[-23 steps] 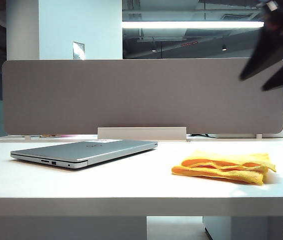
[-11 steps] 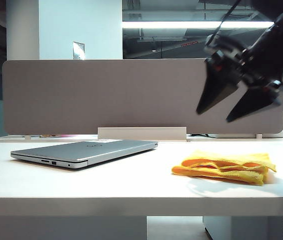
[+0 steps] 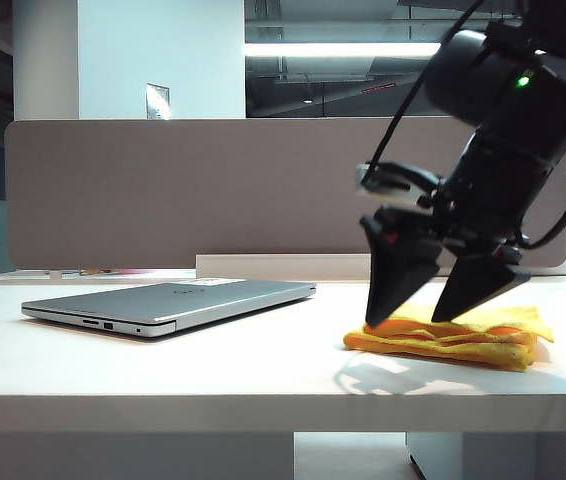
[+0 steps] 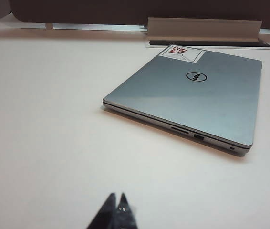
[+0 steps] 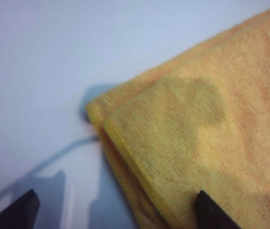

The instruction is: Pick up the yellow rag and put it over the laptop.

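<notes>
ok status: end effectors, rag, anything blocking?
Right end effector open, at yellow rag's near corner. Left end effector shut, parked short of laptop. Lid bare, path clear.

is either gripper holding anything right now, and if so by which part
Nothing is held. The right gripper is open, its tips at the yellow rag but not closed on it. The left gripper sits shut, short of the laptop.
</notes>
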Controlling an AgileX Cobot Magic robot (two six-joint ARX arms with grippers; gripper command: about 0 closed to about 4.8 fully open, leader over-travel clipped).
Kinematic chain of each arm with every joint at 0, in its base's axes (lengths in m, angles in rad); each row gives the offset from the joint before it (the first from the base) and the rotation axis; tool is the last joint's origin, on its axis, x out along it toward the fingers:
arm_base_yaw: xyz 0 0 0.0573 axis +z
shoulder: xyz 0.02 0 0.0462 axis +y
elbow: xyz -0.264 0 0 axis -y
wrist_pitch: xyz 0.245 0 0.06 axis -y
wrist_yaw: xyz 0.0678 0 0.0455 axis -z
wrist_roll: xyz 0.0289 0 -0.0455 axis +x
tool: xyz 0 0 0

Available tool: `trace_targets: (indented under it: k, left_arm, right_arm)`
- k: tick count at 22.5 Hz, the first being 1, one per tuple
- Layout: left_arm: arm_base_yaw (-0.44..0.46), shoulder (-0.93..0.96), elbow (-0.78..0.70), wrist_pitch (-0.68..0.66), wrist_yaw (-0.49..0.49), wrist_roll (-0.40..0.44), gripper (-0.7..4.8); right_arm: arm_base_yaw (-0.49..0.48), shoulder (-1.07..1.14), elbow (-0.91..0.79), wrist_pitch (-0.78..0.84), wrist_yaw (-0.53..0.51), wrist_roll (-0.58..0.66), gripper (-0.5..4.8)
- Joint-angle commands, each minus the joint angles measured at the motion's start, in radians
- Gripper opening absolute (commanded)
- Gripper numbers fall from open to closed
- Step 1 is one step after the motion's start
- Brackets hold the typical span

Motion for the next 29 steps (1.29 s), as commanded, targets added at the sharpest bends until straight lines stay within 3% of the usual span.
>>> trace_targets:
  k: [1, 7, 11, 12, 13, 20, 29]
  left_arm:
    - [0.003, 0.001, 0.003, 0.013, 0.005, 0.007, -0.06]
    - [0.003, 0.001, 0.003, 0.02, 0.005, 0.006, -0.06]
    - [0.003, 0.001, 0.003, 0.023, 0.006, 0.004, -0.06]
    - [0.003, 0.001, 0.003, 0.023, 0.006, 0.0, -0.06]
    - [0.003, 0.001, 0.003, 0.023, 0.005, 0.0, -0.06]
    - [0.003, 0.001, 0.003, 0.023, 0.006, -0.001, -0.06]
    - [0.003, 0.001, 0.003, 0.023, 0.006, -0.001, -0.06]
  right_arm:
    - [0.009, 0.019, 0.006, 0.001, 0.073, -0.006, 4.79]
    - [0.008, 0.066, 0.006, -0.002, 0.209, -0.005, 4.79]
    - [0.008, 0.073, 0.006, 0.02, 0.222, -0.005, 1.73]
    - [0.008, 0.073, 0.007, 0.032, 0.221, -0.005, 0.44]
    - [0.008, 0.073, 0.007, 0.037, 0.221, -0.006, 0.17]
    - [0.011, 0.07, 0.044, 0.071, 0.2, -0.003, -0.01]
    - [0.068, 0.069, 0.24, 0.079, 0.169, -0.005, -0.01]
